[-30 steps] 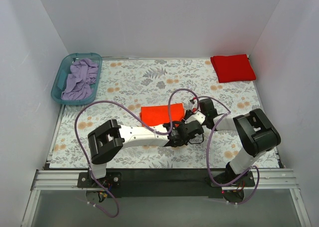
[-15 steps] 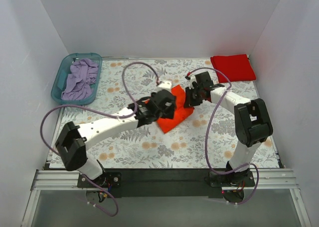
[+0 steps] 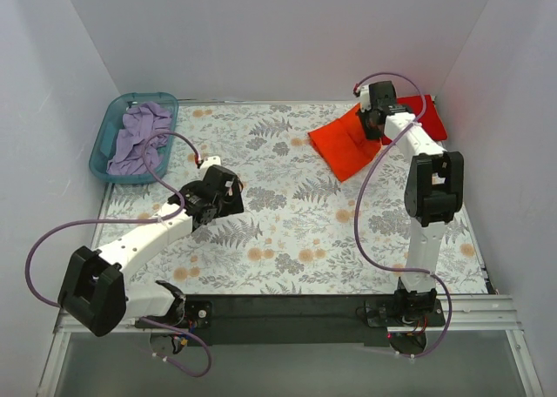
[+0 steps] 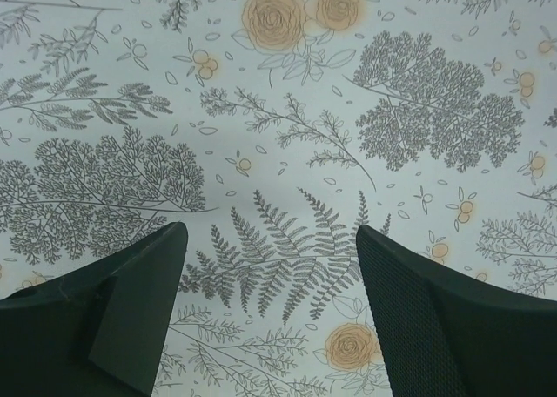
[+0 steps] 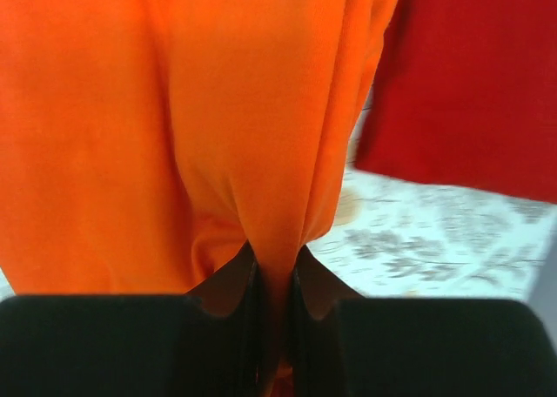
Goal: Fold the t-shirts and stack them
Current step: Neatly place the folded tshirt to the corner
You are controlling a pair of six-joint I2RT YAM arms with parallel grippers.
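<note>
Your right gripper [image 5: 274,279] is clamped on a fold of the bright orange t-shirt [image 3: 344,149] in the upper right of the top view, with the arm stretched far up the frame. The wrist camera shows both fingers pressed together, a ridge of orange cloth pinched between them and the rest of the cloth filling the left and center of that view. From above, the orange t-shirt lies as a loosely folded slab, tilted, its lower corner pointing toward the middle of the floral surface [image 3: 287,240].

The deeper red t-shirt [image 5: 474,84] sits folded flat in the upper right corner, just beside the orange one. From above, the orange t-shirt's upper edge and your right arm cover part of it.

Your left gripper [image 4: 270,240] is at the center left of the top view, well apart from both t-shirts. Its 2 fingers [image 4: 130,310] are spread wide with nothing between them; only fern and rose print shows in the gap.

In the upper left, a teal plastic basket [image 3: 104,136] holds a crumpled lavender cloth [image 3: 139,140].
</note>
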